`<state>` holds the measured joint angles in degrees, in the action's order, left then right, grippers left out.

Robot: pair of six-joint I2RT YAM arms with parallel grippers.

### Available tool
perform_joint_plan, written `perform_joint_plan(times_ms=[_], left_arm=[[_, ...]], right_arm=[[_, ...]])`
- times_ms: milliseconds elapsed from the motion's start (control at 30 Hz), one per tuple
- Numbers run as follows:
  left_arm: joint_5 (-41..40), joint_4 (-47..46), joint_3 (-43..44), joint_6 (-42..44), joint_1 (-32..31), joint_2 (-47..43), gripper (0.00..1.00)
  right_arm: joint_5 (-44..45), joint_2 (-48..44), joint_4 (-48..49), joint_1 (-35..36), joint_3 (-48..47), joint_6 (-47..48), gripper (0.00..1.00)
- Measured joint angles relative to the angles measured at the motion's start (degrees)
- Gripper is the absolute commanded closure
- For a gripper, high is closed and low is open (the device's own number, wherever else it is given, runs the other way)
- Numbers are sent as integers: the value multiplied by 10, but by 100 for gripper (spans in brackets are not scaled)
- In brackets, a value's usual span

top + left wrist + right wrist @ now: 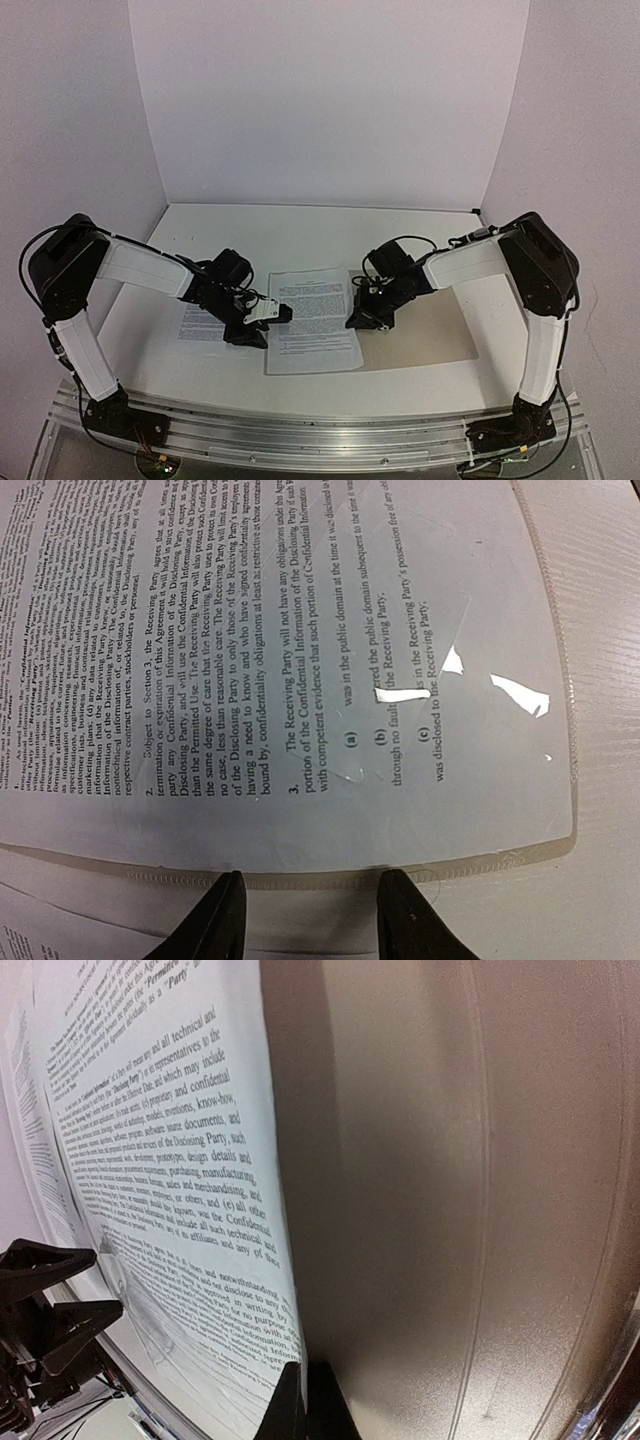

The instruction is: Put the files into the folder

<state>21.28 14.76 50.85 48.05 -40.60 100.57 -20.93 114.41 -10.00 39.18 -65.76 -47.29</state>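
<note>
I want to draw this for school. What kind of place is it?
Probably a robot test lab, not a home: two robot arms bolted to a metal rail, plain white walls boxed around a white table, and printed paper sheets laid out.

1. Counter (300, 225): white, flat, matte, rectangular. It runs from the near rail to the back panel. In the left wrist view its bare part shows faint parallel lines like board grain.
2. Back panel (330, 100): plain white, upright, meeting the counter along its far edge.
3. Left side wall (70, 120): white, upright, angled outward toward the camera.
4. Right side wall (580, 110): white, upright, likewise angled outward.
5. Aluminium rail (320, 435): silver, grooved, lying along the counter's near edge.
6. Small dark item (476, 211): at the counter's far right corner, against the back panel; too small to identify.
</note>
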Motion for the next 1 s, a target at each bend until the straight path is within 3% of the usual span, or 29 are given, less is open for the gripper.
perform_joint_plan(times_ms=[333,533,667,767,933,1000], left_arm=[[0,-8,-4,2,0,0,55],[0,-9,-4,2,0,0,56],[0,-9,-5,4,0,-1,56],[-1,-9,-5,5,0,-2,56],[-5,-8,-5,7,0,-3,55],[-5,-9,-5,10,0,-3,55]], right_arm=[[-14,9,15,0,-5,9,97],[-10,7,19,0,-4,8,84],[-2,2,17,0,-5,6,69],[9,-6,5,1,-5,9,69],[38,-14,-40,1,-11,20,88],[42,-15,-49,1,-11,22,90]])
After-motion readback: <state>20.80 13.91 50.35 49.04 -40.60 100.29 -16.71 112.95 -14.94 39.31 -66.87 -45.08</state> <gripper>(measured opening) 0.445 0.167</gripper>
